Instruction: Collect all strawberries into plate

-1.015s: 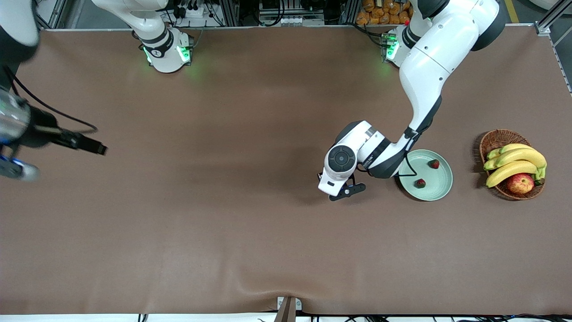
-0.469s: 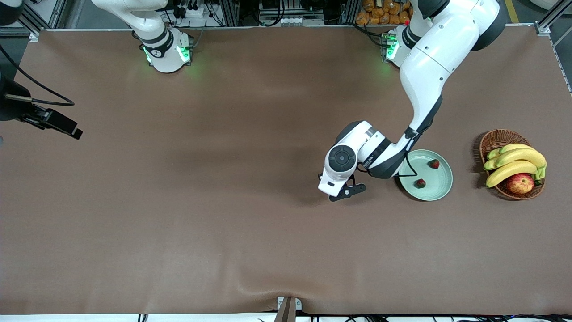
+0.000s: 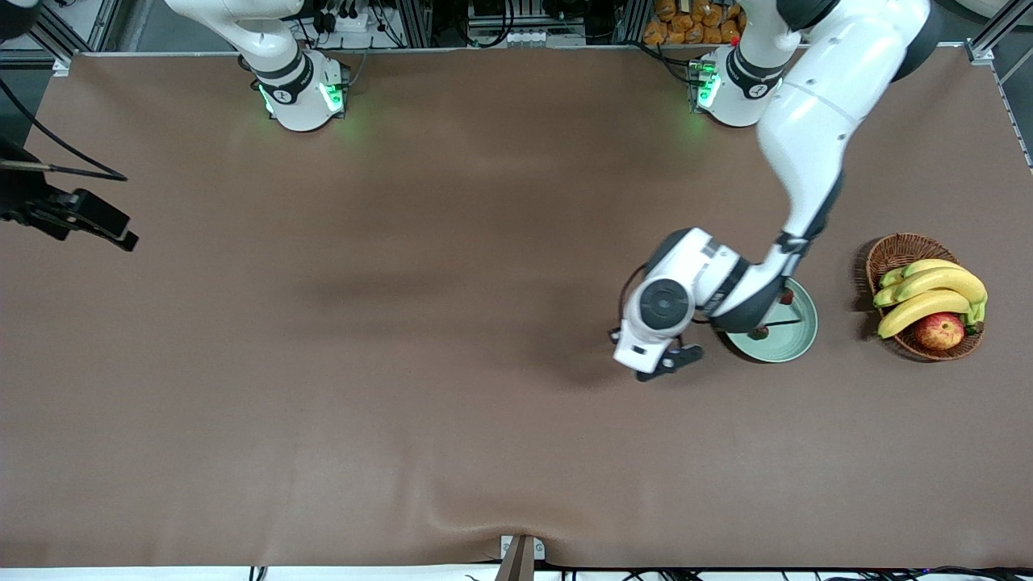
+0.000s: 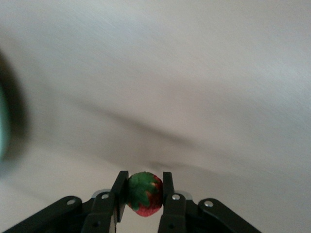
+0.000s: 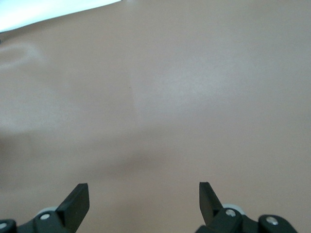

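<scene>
My left gripper [image 3: 655,365] is shut on a strawberry [image 4: 144,194], red with a green cap, pinched between both fingers. It hangs over the bare table just beside the plate [image 3: 797,331], toward the right arm's end. The pale green plate is partly covered by my left arm. Two more strawberries lie in it, one [image 3: 785,297] at the farther side and one [image 3: 759,332] nearer, both half hidden by the arm. My right gripper [image 5: 144,199] is open and empty over the bare mat. It waits at the right arm's end of the table [image 3: 85,216].
A brown wicker basket [image 3: 888,254] with bananas [image 3: 932,292] and a red-yellow apple [image 3: 940,331] stands beside the plate, toward the left arm's end. A wrinkle in the brown mat [image 3: 516,524] runs along the table's near edge.
My left arm has carried the strawberry sideways toward the plate and now covers more of it. My right arm has pulled back toward the table's end.
</scene>
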Action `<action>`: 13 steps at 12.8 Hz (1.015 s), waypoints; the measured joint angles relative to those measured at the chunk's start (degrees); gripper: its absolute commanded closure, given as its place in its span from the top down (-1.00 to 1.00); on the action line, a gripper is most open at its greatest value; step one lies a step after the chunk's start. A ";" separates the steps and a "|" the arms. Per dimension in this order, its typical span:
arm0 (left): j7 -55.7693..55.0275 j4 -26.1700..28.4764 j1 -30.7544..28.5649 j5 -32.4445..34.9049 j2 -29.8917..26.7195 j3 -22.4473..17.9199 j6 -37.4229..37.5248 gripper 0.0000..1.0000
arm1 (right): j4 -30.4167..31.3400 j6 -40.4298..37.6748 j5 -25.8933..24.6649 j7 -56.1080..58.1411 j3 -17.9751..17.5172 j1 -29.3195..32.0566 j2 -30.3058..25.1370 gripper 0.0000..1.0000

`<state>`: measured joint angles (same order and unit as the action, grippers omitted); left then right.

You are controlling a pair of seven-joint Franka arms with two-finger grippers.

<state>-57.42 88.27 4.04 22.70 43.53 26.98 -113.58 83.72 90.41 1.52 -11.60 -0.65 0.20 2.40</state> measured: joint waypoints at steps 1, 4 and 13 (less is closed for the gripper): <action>2.45 -0.01 -1.57 0.00 -1.21 0.14 1.76 -1.00 | -0.03 -1.27 -0.20 0.15 -0.06 0.10 -0.43 1.00; 9.12 0.08 -5.11 0.00 -4.20 0.56 5.08 -1.00 | -0.05 0.02 -3.38 0.19 -2.46 -0.03 -0.77 1.00; 30.82 5.85 -17.51 0.00 -5.12 0.56 3.72 -0.03 | -0.01 1.16 -3.57 1.99 -3.13 -0.04 -0.75 1.00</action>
<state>-26.59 94.12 -13.47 22.70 38.41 27.54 -109.86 83.71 91.57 -2.05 -9.61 -3.79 0.16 1.65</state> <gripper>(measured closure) 0.674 0.000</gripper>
